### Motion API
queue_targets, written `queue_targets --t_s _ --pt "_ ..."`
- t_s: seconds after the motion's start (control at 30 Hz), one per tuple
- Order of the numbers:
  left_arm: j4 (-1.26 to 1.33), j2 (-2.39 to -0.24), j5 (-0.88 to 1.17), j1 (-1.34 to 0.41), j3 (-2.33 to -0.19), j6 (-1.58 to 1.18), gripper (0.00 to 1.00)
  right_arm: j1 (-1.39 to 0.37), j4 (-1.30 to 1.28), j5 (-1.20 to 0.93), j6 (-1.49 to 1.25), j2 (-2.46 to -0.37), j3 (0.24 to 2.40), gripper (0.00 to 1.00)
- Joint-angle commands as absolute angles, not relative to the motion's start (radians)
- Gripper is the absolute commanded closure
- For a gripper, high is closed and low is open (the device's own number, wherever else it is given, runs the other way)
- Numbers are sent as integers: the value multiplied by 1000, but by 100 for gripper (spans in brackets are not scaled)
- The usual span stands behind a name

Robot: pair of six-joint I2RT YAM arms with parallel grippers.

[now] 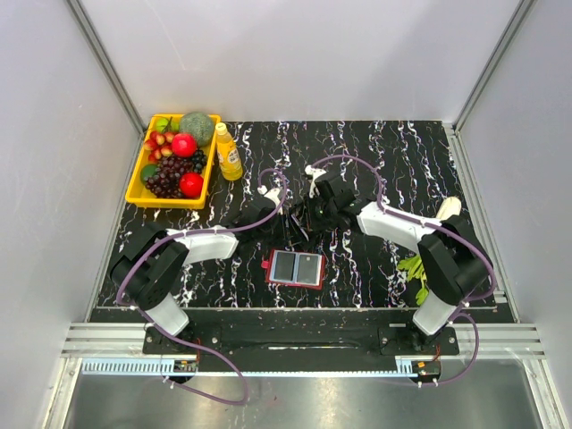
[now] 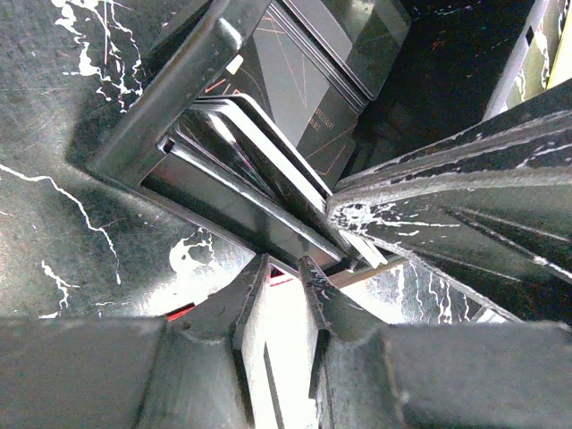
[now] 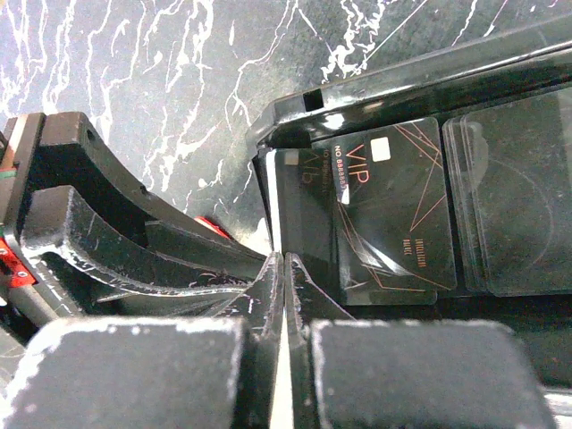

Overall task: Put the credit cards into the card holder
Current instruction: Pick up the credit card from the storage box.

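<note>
The dark red card holder [image 1: 273, 268] lies open on the black marbled table between the arm bases, with pale grey-blue cards [image 1: 296, 265] on its two panels. Both grippers meet behind it over a black tray [image 3: 375, 76]. In the tray lie a dark VIP card [image 3: 393, 214] and a stack of pale see-through cards [image 3: 514, 197]. My right gripper [image 3: 283, 257] [image 1: 315, 209] is shut on a thin whitish card [image 3: 273, 192] seen edge-on. My left gripper [image 2: 284, 264] [image 1: 284, 216] has its jaws a narrow gap apart at the tray's edge [image 2: 170, 98], nothing clearly gripped.
A yellow tray [image 1: 141, 186] of fruit and an orange juice bottle [image 1: 229, 152] stand at the back left. Green leaves [image 1: 413, 266] and a pale object [image 1: 450, 207] lie by the right arm. White walls close in the table on three sides.
</note>
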State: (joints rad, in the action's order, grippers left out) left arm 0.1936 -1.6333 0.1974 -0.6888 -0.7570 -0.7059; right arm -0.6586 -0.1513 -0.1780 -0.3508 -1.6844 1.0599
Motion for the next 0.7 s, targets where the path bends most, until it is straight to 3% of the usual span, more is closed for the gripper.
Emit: queue_targets --t_s 0.0,0.67 --pt "252 -1598 181 -684 -767 -710 76 -664 -179 -124 -316 -1640 1098 100" --pt "222 -1562 173 -684 -767 -695 76 -635 -199 -51 -287 -1575 1088 100"
